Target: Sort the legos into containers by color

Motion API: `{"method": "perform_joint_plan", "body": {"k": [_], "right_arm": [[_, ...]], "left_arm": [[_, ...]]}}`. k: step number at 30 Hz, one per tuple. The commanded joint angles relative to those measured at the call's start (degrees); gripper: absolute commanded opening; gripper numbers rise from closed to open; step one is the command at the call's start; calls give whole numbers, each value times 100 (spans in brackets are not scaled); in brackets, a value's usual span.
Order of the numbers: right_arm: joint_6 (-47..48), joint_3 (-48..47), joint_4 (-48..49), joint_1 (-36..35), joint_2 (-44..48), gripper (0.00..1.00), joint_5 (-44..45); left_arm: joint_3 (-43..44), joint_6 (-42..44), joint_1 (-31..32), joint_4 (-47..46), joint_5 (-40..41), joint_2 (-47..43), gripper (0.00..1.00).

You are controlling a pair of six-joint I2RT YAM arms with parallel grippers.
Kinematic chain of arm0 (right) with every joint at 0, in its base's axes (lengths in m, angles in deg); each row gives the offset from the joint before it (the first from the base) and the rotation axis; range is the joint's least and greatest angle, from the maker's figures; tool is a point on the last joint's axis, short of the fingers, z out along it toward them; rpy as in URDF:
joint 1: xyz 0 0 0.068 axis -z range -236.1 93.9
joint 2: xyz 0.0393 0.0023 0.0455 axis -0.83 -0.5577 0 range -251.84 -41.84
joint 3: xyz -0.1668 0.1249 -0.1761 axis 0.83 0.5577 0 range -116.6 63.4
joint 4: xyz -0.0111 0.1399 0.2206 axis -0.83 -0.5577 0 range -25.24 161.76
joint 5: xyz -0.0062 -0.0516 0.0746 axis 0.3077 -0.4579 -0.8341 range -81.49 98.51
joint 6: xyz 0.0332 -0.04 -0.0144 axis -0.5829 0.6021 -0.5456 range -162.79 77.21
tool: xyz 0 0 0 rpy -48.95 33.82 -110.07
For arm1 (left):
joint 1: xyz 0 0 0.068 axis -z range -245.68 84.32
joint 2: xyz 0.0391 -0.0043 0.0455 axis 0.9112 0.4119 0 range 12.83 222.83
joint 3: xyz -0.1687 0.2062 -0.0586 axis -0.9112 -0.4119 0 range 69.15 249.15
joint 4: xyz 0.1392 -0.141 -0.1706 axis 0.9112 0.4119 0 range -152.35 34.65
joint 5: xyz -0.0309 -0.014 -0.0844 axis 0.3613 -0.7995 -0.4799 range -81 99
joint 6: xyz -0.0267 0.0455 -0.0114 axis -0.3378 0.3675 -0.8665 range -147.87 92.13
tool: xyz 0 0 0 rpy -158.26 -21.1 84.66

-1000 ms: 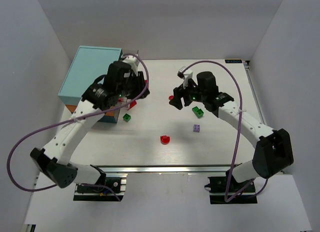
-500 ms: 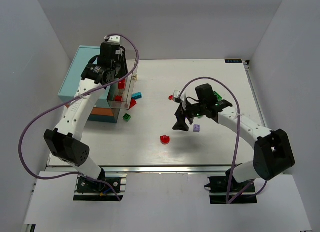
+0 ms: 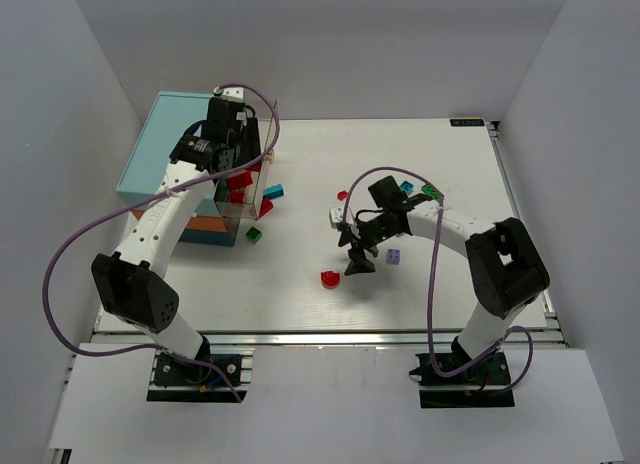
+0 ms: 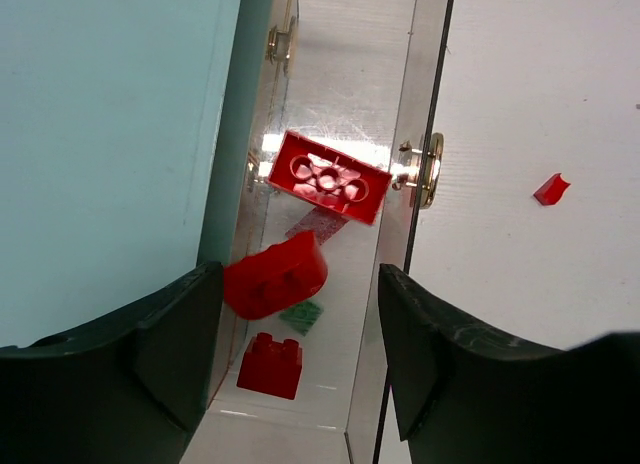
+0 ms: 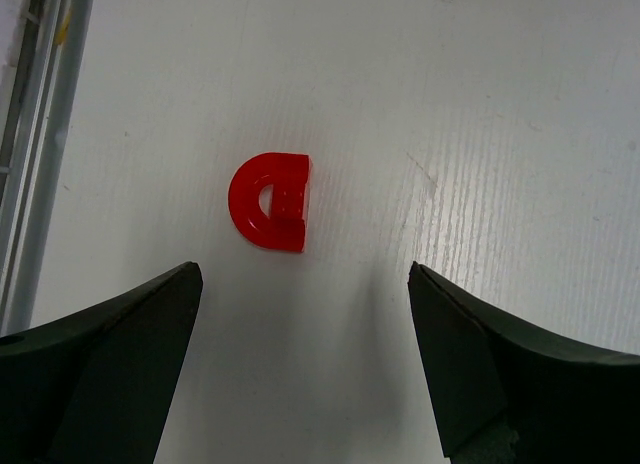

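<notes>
Right arm has swung in over the loose red brick since half a second ago, while the left has hardly shifted above its drawer.
Right gripper (image 3: 357, 262) hangs with its jaws wide and empty, the red arch brick (image 5: 268, 216) lying on the table (image 5: 480, 104) slightly left of centre between them. I'd nudge left to centre it, drop straight down and close across its flat sides so it can't squirt away. Left gripper (image 4: 300, 274) is also spread wide, holding nothing, over the clear drawer (image 4: 400, 184), where two red bricks (image 4: 330, 177) lie and a third, just released, is falling in. A small dark label (image 3: 465, 122) at the table's far edge is too tiny to read, and I see no other writing.
</notes>
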Motion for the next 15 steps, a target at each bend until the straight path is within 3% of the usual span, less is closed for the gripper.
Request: {"method": "perform_joint_plan", "body": {"k": [1, 7, 15], "right_arm": [[816, -308, -223, -116, -160, 89, -277], [1186, -519, -628, -371, -503, 89, -356], [678, -380, -251, -925, -793, 89, 284]], "left_arm": [[97, -43, -24, -77, 54, -444, 73], [46, -464, -24, -51, -279, -1041, 74], [-1237, -1238, -24, -271, -675, -2772, 77]]}}
